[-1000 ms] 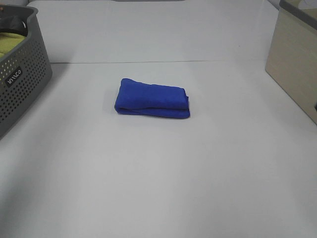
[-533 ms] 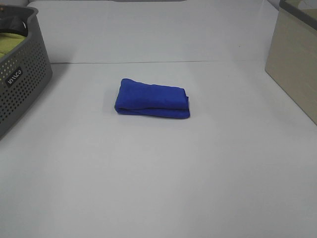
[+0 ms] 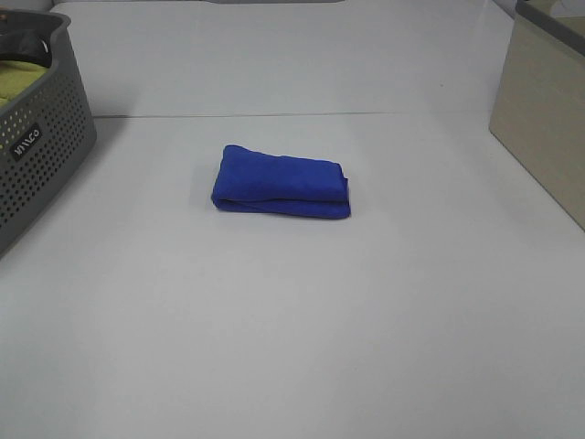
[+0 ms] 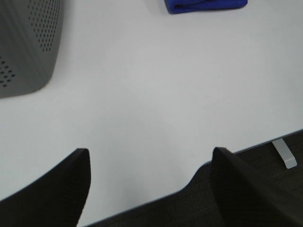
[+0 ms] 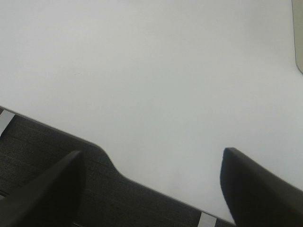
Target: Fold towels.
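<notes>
The royal-blue towel [image 3: 281, 183] lies folded into a compact rectangle in the middle of the white table [image 3: 292, 320]. Its edge also shows in the left wrist view [image 4: 206, 5]. No gripper shows in the high view. My left gripper [image 4: 150, 163] is open and empty above the table's front edge, far from the towel. My right gripper [image 5: 152, 165] is open and empty above the front edge on the right side; the towel is out of its view.
A grey perforated basket [image 3: 37, 128] holding a yellow-green cloth [image 3: 20, 78] stands at the far left; it also shows in the left wrist view [image 4: 26, 42]. A beige box [image 3: 544, 110] stands at the far right. Dark floor lies beyond the table's front edge.
</notes>
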`<state>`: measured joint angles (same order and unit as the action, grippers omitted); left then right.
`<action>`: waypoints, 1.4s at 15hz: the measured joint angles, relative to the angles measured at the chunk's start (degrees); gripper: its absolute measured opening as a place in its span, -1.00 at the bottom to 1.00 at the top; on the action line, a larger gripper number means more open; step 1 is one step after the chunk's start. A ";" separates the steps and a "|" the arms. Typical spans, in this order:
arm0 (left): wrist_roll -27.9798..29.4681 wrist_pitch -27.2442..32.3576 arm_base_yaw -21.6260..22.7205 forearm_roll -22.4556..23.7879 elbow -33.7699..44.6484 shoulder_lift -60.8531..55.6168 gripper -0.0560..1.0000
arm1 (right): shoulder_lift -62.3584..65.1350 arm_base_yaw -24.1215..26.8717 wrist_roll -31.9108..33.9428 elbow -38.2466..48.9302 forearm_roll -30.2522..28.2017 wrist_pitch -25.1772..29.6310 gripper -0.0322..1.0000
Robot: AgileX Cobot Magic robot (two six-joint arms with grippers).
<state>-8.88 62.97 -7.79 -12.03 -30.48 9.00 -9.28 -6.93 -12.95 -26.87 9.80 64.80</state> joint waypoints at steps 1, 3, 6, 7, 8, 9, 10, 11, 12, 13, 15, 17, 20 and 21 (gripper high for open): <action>-0.17 -0.06 0.00 -0.11 0.11 0.00 0.39 | 0.00 0.00 0.00 0.23 0.00 -0.11 0.54; -0.63 -0.11 0.00 -0.23 0.52 0.00 0.39 | 0.00 0.00 0.00 0.40 0.00 -0.11 0.54; -0.74 -0.11 0.00 -0.17 0.52 0.00 0.39 | 0.00 0.00 -0.06 0.40 0.06 -0.11 0.54; -0.74 -0.11 0.00 -0.17 0.52 0.00 0.39 | 0.00 0.00 -0.06 0.40 0.17 -0.11 0.54; -0.74 -0.11 0.00 -0.17 0.52 0.00 0.39 | 0.00 0.00 -0.06 0.40 0.17 -0.11 0.54; -0.74 -0.11 0.00 -0.17 0.52 0.00 0.39 | 0.00 0.00 -0.06 0.40 0.17 -0.11 0.54; -0.74 -0.11 0.00 -0.17 0.52 0.00 0.39 | 0.00 0.00 -0.06 0.40 0.17 -0.11 0.54; -0.74 -0.11 0.00 -0.06 0.52 0.00 0.39 | 0.00 0.00 -0.06 0.40 0.17 -0.11 0.54; -0.74 -0.11 0.00 -0.06 0.52 0.00 0.39 | 0.00 0.00 -0.06 0.40 0.17 -0.11 0.54; -0.74 -0.11 0.00 -0.06 0.52 0.00 0.39 | 0.00 0.00 -0.06 0.40 0.17 -0.11 0.54; -0.74 -0.11 0.00 -0.06 0.52 0.00 0.39 | 0.00 0.00 -0.06 0.40 0.17 -0.11 0.54; -0.74 -0.11 0.17 -0.06 0.52 0.00 0.39 | 0.00 0.17 -0.06 0.40 0.23 -0.11 0.54; -0.74 -0.11 6.70 -0.06 0.52 0.00 0.39 | 2.06 5.84 -0.06 0.40 0.69 -0.46 0.54; -0.74 -0.11 8.19 0.00 0.52 -0.57 0.39 | 3.55 6.36 -0.06 0.40 0.69 -0.52 0.54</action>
<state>-9.63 62.85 0.40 -12.03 -29.97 8.42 -5.73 -0.57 -13.01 -26.47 10.49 64.29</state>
